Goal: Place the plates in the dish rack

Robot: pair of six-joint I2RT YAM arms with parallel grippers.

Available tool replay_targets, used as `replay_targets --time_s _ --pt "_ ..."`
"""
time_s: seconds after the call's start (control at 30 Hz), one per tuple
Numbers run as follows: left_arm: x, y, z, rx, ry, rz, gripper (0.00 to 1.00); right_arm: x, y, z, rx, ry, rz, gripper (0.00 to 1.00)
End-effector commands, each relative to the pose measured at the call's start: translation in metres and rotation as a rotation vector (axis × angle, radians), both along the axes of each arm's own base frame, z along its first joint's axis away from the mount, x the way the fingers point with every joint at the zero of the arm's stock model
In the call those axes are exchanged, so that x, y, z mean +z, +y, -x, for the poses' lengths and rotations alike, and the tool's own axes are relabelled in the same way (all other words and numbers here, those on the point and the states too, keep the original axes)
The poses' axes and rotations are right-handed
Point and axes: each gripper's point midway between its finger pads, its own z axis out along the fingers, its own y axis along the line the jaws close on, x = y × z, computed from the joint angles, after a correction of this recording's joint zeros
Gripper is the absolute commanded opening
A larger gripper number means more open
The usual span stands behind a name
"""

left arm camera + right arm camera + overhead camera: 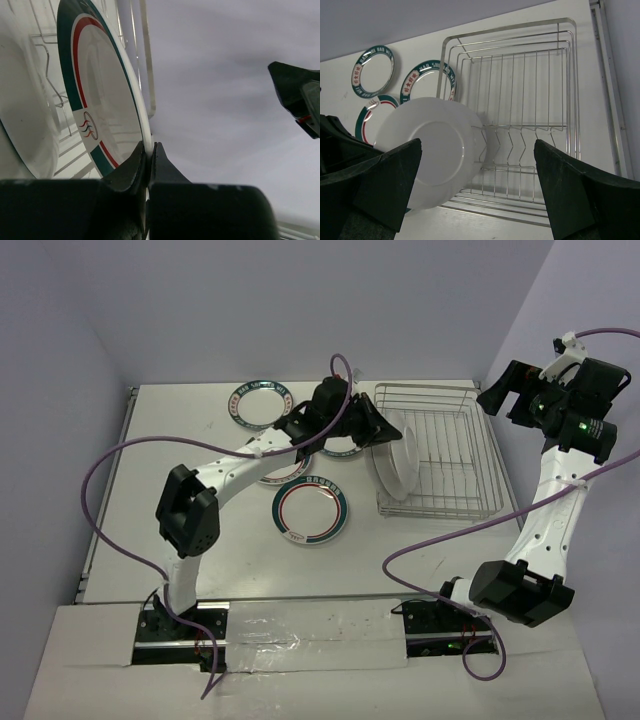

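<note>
My left gripper (150, 145) is shut on the rim of a plate (107, 100) with a green band and red ring. It holds the plate on edge at the left end of the wire dish rack (440, 455). A second plate (25, 125) stands close beside it. From above, the left gripper (372, 425) is over these upright plates (394, 462). My right gripper (478, 142) is open and empty, high above the rack (530, 100). It looks down on a plate's white underside (435, 150). In the top view the right gripper (510, 390) is off the rack's far right corner.
Green-rimmed plates lie flat on the table left of the rack: one at the back (260, 403), one nearer (311, 510), and two partly under the left arm (283, 472) (340, 447). The right part of the rack holds no plates. Purple cables hang from both arms.
</note>
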Motion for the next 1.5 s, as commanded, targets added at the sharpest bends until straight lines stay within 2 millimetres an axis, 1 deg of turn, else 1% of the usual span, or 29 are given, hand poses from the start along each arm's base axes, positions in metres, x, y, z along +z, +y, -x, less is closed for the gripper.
replay_targets --time_s 0.0,0.1,0.3,0.4,0.53,0.57,0.63,0.67,0.7,0.73,0.8,0.83,0.87,0.9,0.93,0.97,1.0,1.03,1.07,1.1,1.13,1.17,1.2,1.23,1.3,1.33,1.37,1.43,1.47 --pt "0.036 -0.013 -0.001 -0.037 -0.081 0.108 0.00 0.007 -0.004 -0.002 0.001 -0.037 0.032 1.00" --pt "0.025 -0.016 -0.002 -0.043 -0.068 0.097 0.04 0.006 -0.005 -0.002 -0.003 -0.033 0.032 1.00" --pt "0.014 -0.020 -0.004 -0.053 -0.059 0.084 0.30 0.002 -0.005 -0.003 -0.003 -0.024 0.027 1.00" --pt "0.024 -0.018 -0.009 -0.043 -0.098 0.078 0.45 0.004 -0.004 -0.003 0.001 -0.028 0.026 1.00" --pt "0.044 -0.007 -0.020 0.003 -0.191 0.028 0.74 0.009 -0.003 -0.002 0.004 -0.036 0.030 1.00" --pt "0.059 -0.002 -0.024 0.023 -0.231 0.024 0.79 0.009 -0.003 -0.002 0.004 -0.038 0.030 1.00" --pt "0.066 0.016 -0.031 0.050 -0.310 -0.055 0.91 0.011 -0.003 -0.001 0.004 -0.040 0.032 1.00" --pt "0.082 0.027 -0.041 0.111 -0.368 -0.085 0.95 0.012 -0.004 -0.001 0.000 -0.041 0.034 1.00" --pt "0.084 0.039 -0.049 0.131 -0.450 -0.154 0.97 0.013 -0.004 -0.001 -0.004 -0.042 0.038 1.00" --pt "0.098 0.055 -0.052 0.165 -0.503 -0.188 0.99 0.013 -0.004 -0.001 -0.006 -0.040 0.038 1.00" --pt "0.093 0.092 -0.072 0.243 -0.600 -0.342 0.99 0.014 -0.004 0.000 -0.005 -0.043 0.040 1.00" --pt "0.108 0.110 -0.071 0.261 -0.665 -0.369 0.99 0.013 -0.003 0.000 -0.005 -0.043 0.040 1.00" --pt "0.092 0.126 -0.077 0.243 -0.754 -0.490 0.99 0.014 -0.003 0.000 -0.004 -0.043 0.040 1.00" --pt "0.108 0.148 -0.072 0.262 -0.825 -0.524 0.99 0.014 -0.002 0.000 0.014 -0.048 0.065 1.00" --pt "0.070 0.159 -0.069 0.208 -0.835 -0.626 0.99 0.013 -0.001 0.000 0.016 -0.048 0.065 1.00" --pt "0.072 0.167 -0.064 0.148 -0.973 -0.682 0.99 0.013 0.000 0.000 0.016 -0.049 0.067 1.00" --pt "0.089 0.187 -0.045 0.145 -1.057 -0.683 0.99 0.013 0.001 0.000 0.020 -0.051 0.067 1.00" --pt "0.032 0.200 -0.031 0.030 -1.060 -0.780 0.99 0.011 0.005 0.000 0.027 -0.047 0.064 1.00" --pt "0.030 0.209 -0.021 -0.032 -1.188 -0.808 0.99 0.010 0.006 -0.001 0.032 -0.047 0.063 1.00" --pt "0.049 0.221 0.011 -0.069 -1.312 -0.744 0.99 0.009 0.009 -0.001 0.037 -0.044 0.060 1.00" --pt "-0.011 0.231 0.031 -0.188 -1.307 -0.792 0.99 0.006 0.013 -0.002 0.049 -0.039 0.057 1.00" --pt "-0.019 0.237 0.046 -0.262 -1.415 -0.817 0.98 0.004 0.017 -0.003 0.056 -0.036 0.051 1.00" --pt "-0.013 0.247 0.064 -0.258 -1.497 -0.794 0.97 0.003 0.019 -0.005 0.062 -0.032 0.050 1.00" --pt "-0.055 0.255 0.077 -0.340 -1.484 -0.829 0.97 0.001 0.022 -0.005 0.071 -0.029 0.050 1.00" --pt "-0.065 0.263 0.096 -0.407 -1.603 -0.846 0.93 -0.001 0.031 -0.006 0.093 -0.023 0.049 1.00" --pt "-0.093 0.269 0.105 -0.464 -1.609 -0.867 0.92 -0.002 0.034 -0.006 0.101 -0.023 0.049 1.00" --pt "-0.092 0.270 0.112 -0.482 -1.695 -0.873 0.91 -0.003 0.038 -0.006 0.109 -0.019 0.048 1.00" --pt "-0.121 0.273 0.122 -0.537 -1.742 -0.888 0.91 -0.007 0.045 -0.006 0.111 -0.005 0.023 1.00" --pt "-0.127 0.274 0.125 -0.572 -1.793 -0.901 0.91 -0.008 0.046 -0.005 0.114 -0.003 0.022 1.00"
